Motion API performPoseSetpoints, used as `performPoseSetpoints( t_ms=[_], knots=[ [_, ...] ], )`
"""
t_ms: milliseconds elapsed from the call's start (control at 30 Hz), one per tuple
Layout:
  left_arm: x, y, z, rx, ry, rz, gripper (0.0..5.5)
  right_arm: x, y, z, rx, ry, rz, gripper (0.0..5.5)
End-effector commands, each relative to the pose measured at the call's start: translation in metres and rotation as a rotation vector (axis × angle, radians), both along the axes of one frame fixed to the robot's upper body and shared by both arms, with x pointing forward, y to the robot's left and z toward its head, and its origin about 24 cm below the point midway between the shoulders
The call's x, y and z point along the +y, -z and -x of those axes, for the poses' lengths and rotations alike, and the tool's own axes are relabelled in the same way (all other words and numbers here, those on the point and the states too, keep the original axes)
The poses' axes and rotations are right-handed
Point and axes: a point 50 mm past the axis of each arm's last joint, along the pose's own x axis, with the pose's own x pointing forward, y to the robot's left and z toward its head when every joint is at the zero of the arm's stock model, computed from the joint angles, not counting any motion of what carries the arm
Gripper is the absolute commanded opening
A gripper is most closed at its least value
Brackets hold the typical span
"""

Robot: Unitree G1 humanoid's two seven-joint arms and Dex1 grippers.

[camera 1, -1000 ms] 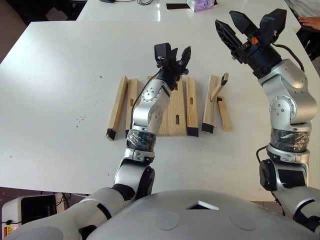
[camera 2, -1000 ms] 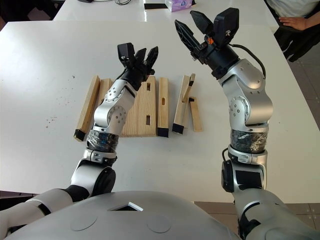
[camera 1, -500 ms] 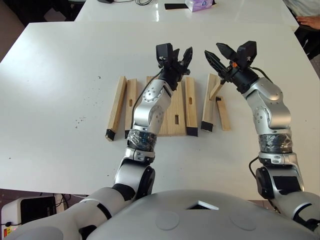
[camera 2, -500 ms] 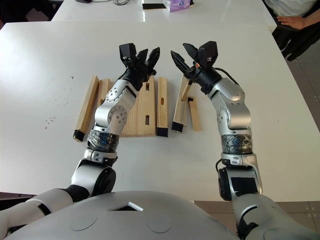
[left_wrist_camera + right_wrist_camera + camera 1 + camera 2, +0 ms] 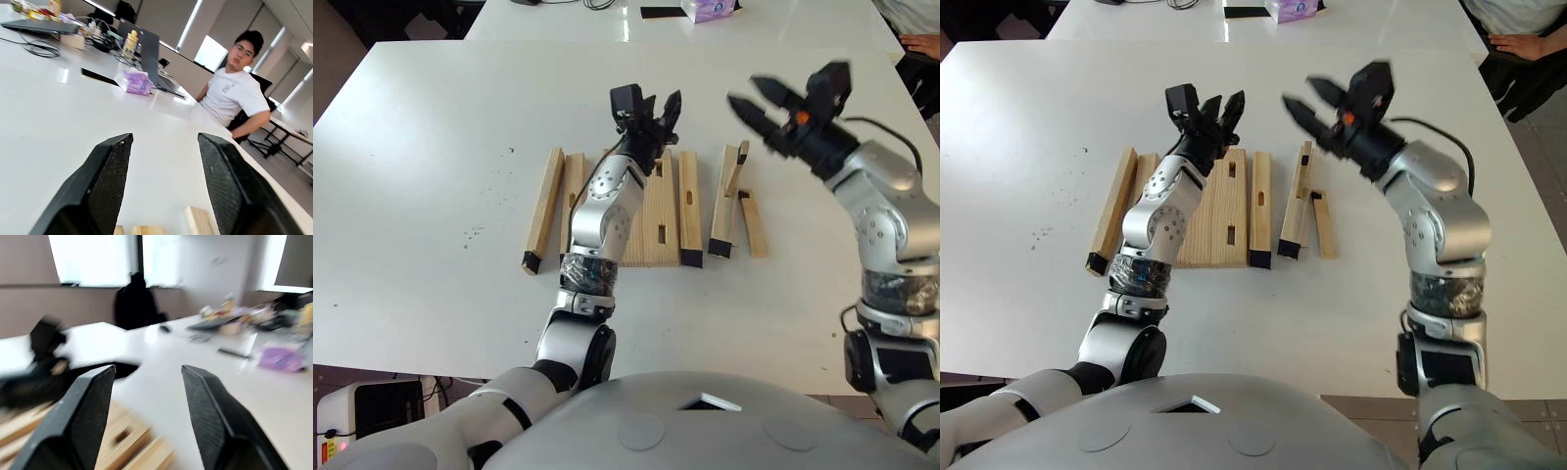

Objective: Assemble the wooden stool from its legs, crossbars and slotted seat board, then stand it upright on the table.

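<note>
Left tool (image 5: 663, 103) and right tool (image 5: 746, 91) gape above mostly loose stool parts (image 5: 656, 230).

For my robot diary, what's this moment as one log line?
left pincer open, by seat board's far end | right pincer open, raised | parts loose on table, but one crossbar stands in a leg's slot

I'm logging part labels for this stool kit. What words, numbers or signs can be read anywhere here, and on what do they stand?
Slotted seat board and legs: no print or marks on them.
Purple tissue pack on the far table: print too blurred to read.
White box below the table's near edge: sticker too small to read.
Nothing can be read well enough to quote.
</note>
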Motion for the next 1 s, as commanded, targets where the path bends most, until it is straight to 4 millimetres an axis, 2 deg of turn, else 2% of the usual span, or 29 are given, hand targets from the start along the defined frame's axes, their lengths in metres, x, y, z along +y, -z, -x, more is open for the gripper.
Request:
performPoseSetpoints(
  t_ms=[33,133,233,333,433,567,633,700,833,1000],
  knots=[
    [0.002,0.004,0.009,0.03,-0.069,0.08,2.48,-0.002,0.003,0.044,0.093,-0.227,0.075,2.51],
    [0.002,0.005,0.012,0.037,-0.079,0.106,2.48,-0.011,0.039,0.043,0.212,-0.17,0.248,2.51],
    [-0.001,0.006,0.012,0.038,-0.076,0.105,2.48,-0.01,0.073,0.039,0.278,-0.066,0.368,2.51],
    [-0.004,0.007,0.011,0.037,-0.063,0.096,2.48,-0.002,0.088,0.044,0.275,-0.044,0.387,2.51],
    [-0.008,0.007,0.011,0.035,-0.047,0.097,2.48,0.0,0.083,0.042,0.253,0.029,0.349,2.51],
    [-0.007,0.006,0.011,0.029,-0.073,0.109,2.48,-0.007,0.065,0.028,0.229,0.147,0.29,2.51],
    [-0.007,0.006,0.011,0.026,-0.079,0.123,2.48,-0.002,0.06,0.022,0.211,0.159,0.277,2.51],
    [-0.009,0.005,0.01,0.022,-0.078,0.125,2.48,0.007,0.066,0.019,0.197,0.135,0.332,2.51],
    [-0.017,0.004,0.009,0.015,-0.042,0.117,2.48,0.014,0.095,0.017,0.177,0.122,0.489,2.51],
    [-0.02,0.004,0.009,0.008,-0.045,0.119,2.48,-0.001,0.093,0.023,0.145,0.087,0.547,2.51]
  ],
)
